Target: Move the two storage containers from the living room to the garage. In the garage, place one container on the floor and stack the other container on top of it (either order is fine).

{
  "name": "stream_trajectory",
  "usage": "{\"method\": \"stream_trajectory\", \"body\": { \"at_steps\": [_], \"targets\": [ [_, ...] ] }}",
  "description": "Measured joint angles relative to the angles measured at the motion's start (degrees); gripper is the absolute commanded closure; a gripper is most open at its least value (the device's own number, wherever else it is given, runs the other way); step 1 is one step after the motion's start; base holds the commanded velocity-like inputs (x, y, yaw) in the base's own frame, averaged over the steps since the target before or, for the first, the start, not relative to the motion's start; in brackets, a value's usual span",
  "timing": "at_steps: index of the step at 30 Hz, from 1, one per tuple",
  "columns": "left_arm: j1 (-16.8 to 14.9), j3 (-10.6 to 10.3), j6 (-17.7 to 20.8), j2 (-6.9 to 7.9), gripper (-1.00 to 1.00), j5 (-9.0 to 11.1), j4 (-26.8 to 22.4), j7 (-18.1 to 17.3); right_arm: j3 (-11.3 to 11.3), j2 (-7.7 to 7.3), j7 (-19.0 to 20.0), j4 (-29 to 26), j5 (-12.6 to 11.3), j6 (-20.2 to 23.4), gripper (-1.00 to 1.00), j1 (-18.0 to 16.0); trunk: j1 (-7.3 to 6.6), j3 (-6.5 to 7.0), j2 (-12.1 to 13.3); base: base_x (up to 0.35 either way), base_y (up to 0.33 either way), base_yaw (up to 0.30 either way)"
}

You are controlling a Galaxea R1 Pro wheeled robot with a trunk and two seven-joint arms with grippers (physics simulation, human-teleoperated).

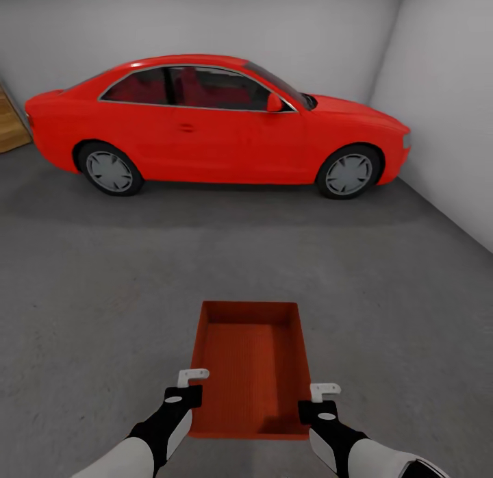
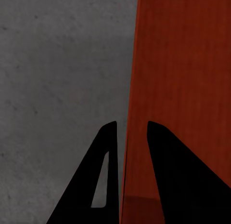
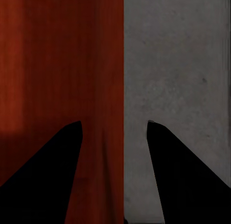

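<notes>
One orange-red storage container (image 1: 250, 368) sits open and empty, low in front of me over the grey concrete floor (image 1: 103, 293) of the garage. I cannot tell whether it rests on the floor. My left gripper (image 1: 194, 376) is at its near left corner. In the left wrist view the fingers (image 2: 161, 176) stand apart astride the container's thin side wall (image 2: 183, 89), so this gripper (image 2: 131, 123) is partly open. My right gripper (image 1: 326, 390) is at the near right corner. It (image 3: 113, 122) stands open astride the other wall (image 3: 57, 65), with floor showing beside the outer finger.
A red car (image 1: 212, 122) is parked broadside across the back of the garage. White walls (image 1: 452, 108) close the right side and the rear. An orange wooden door edge (image 1: 10, 122) shows at far left. Bare concrete lies between the container and the car.
</notes>
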Motion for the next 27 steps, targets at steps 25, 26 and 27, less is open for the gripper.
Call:
{"method": "stream_trajectory", "body": {
  "at_steps": [25,26,27],
  "targets": [
    [0.00,0.03,-0.01,-0.02,1.00,-0.03,-0.01,0.02,0.01,-0.03,0.00,-0.04,0.00,0.01,1.00,0.00,0.00,0.00,0.00,0.000,0.000,-0.293],
    [0.00,0.02,0.00,-0.02,1.00,-0.02,-0.03,0.01,0.01,-0.03,0.00,-0.05,-0.01,0.00,1.00,0.00,0.00,0.00,0.00,0.000,0.000,-0.294],
    [0.00,0.00,0.00,-0.01,1.00,-0.01,-0.07,0.01,-0.01,-0.03,0.00,-0.07,0.01,-0.01,1.00,0.00,0.00,0.00,0.00,0.000,0.000,-0.293]
  ]
}}
